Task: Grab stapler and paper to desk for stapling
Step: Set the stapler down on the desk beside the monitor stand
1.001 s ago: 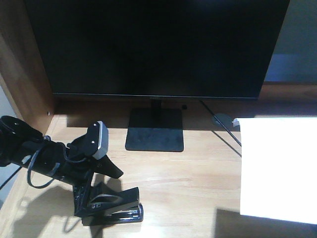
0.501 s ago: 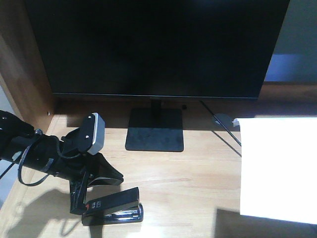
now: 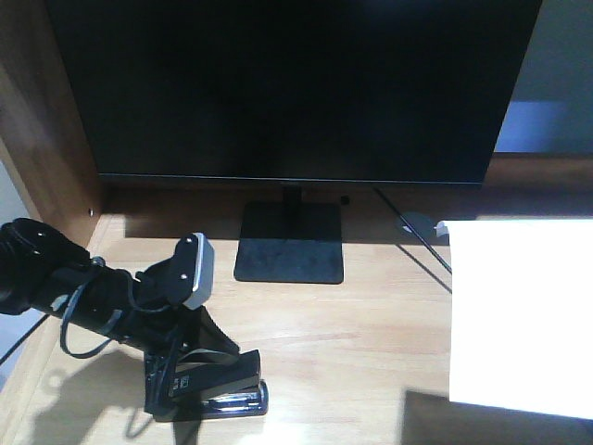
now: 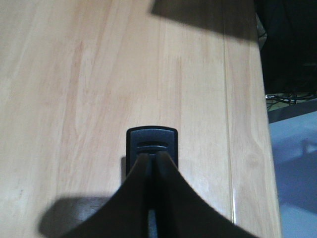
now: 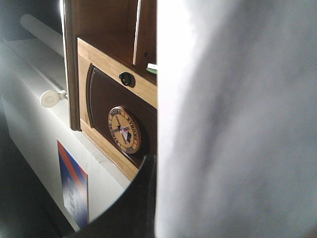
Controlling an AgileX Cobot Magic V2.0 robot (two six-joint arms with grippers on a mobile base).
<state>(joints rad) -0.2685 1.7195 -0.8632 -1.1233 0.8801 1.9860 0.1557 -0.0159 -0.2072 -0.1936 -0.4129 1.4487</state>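
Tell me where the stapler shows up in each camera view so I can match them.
Front view: stapler bottom left, on the desk.
Left wrist view: stapler lower centre, just beyond the left gripper.
Right wrist view: not in it.
Shared landmark: the light wooden desk, in the front and left wrist views.

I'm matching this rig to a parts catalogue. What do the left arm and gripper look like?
The left arm is black, with a looping black cable and a grey camera box at the wrist. The left gripper has two black tapering fingers.
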